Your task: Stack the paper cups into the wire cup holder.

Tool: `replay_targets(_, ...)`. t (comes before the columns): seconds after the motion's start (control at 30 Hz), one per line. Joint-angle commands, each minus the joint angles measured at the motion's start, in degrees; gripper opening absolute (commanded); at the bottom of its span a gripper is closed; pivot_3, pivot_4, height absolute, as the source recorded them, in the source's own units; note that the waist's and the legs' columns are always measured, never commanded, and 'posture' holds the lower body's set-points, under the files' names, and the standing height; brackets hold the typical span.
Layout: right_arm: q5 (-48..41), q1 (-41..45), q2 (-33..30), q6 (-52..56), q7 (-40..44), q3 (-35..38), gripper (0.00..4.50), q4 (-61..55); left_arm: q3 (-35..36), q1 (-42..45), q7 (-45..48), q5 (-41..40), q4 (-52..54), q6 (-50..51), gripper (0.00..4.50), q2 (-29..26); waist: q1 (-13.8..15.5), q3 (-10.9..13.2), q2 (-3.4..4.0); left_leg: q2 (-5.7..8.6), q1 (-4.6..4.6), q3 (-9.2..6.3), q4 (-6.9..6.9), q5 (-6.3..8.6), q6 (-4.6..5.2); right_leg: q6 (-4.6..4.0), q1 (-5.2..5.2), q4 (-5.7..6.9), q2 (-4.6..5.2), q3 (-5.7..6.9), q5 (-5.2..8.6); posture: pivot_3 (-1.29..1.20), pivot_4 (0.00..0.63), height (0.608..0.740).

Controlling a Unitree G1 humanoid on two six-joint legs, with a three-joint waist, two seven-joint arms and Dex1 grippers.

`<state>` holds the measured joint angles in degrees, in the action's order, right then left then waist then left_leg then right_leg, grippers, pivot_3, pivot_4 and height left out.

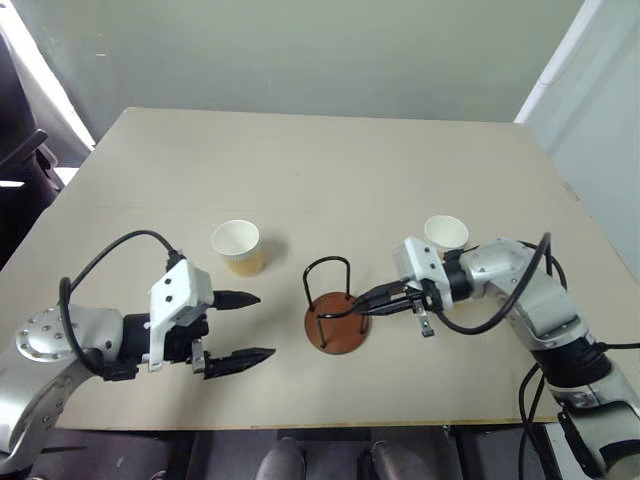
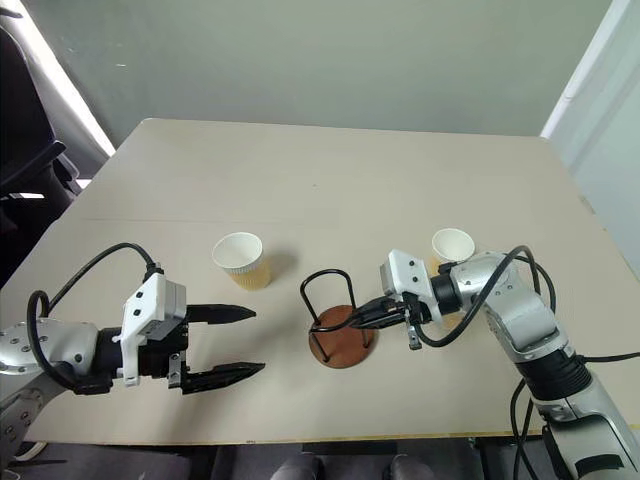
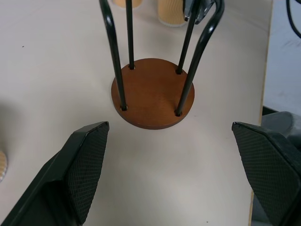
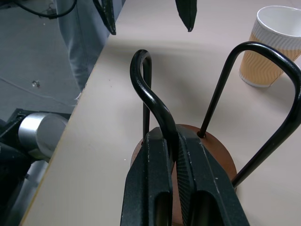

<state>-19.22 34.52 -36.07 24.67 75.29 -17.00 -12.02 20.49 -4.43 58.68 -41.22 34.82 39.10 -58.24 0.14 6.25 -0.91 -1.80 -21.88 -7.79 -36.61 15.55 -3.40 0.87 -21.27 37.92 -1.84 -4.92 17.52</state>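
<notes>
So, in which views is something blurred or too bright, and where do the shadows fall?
Left eye view: a bright white strip at the upper left edge; the paper cup throws a soft shadow on the table. Left wrist view: the left gripper's fingers look soft, the wire cup holder sharp. Right wrist view: the right gripper, shut on a wire loop, is sharp.

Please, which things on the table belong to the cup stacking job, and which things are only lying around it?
Belong to the job:
- paper cup, upright, near the left gripper
- second paper cup, behind the right gripper
- wire cup holder, empty, one wire loop pinched by the right gripper

Only lying around:
- dark chair beside the table
</notes>
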Motion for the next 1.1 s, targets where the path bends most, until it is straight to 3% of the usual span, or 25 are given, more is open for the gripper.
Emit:
replay_targets(0.03,1.5,0.2,-1.0,-2.4,0.5,-0.5,0.58,0.1,1.2,0.0,0.2,0.4,-0.1,-1.1,4.50,-0.1,0.0,0.0,0.00,0.00,0.00,0.00,0.00,0.00,0.00,0.00,0.00,0.00,0.00,0.00,0.00,0.00,0.150,0.740)
replay_targets(0.1,1.7,0.1,-1.3,-2.8,1.0,-0.6,1.05,0.4,1.3,-0.1,0.2,0.5,-0.2,-1.3,4.50,0.0,0.0,0.0,0.00,0.00,0.00,-0.01,0.00,0.00,0.00,0.00,0.00,0.01,0.00,0.00,0.00,0.00,0.150,0.740)
replay_targets(0.37,1.3,2.3,-5.4,-3.6,3.4,1.6,3.95,-1.0,1.5,0.6,1.3,0.6,-1.4,-2.5,4.50,-0.2,0.0,0.0,0.00,0.00,-0.01,0.00,0.00,0.00,0.00,0.00,0.01,0.00,0.00,0.00,0.00,0.00,0.150,0.740)
replay_targets(0.43,0.7,3.8,-7.0,-3.3,3.8,2.9,4.48,-1.9,1.9,1.3,1.7,0.6,-2.2,-3.0,4.50,-0.3,0.0,0.0,0.00,0.00,-0.01,0.00,0.01,0.00,0.00,0.00,0.01,0.00,0.00,0.00,0.00,0.00,0.150,0.740)
replay_targets(0.63,-2.0,14.0,-15.3,1.0,1.4,13.8,4.48,-4.6,6.0,3.5,4.0,-2.5,-4.9,-4.2,4.50,0.2,0.0,0.0,0.02,0.01,-0.03,0.00,0.04,0.00,0.00,0.00,-0.02,0.00,0.00,-0.01,0.00,0.00,0.150,0.740)
replay_targets(0.83,4.5,2.4,-26.8,-2.1,2.1,14.5,4.48,-3.7,0.6,6.4,4.5,-4.1,-3.5,-4.1,4.50,1.9,1.2,0.0,-0.12,0.02,-0.01,-0.17,0.10,0.07,0.03,0.01,0.37,-0.23,0.04,0.07,0.00,0.00,0.150,0.740)
replay_targets(1.1,11.9,-4.1,-25.8,-6.7,-2.1,10.3,4.48,0.2,-3.9,9.4,5.4,-2.7,-4.4,-4.4,4.50,1.5,0.4,0.0,-0.08,0.01,0.15,0.01,0.01,0.10,0.06,0.08,0.27,-0.06,0.03,-0.06,-0.01,0.00,0.150,0.740)
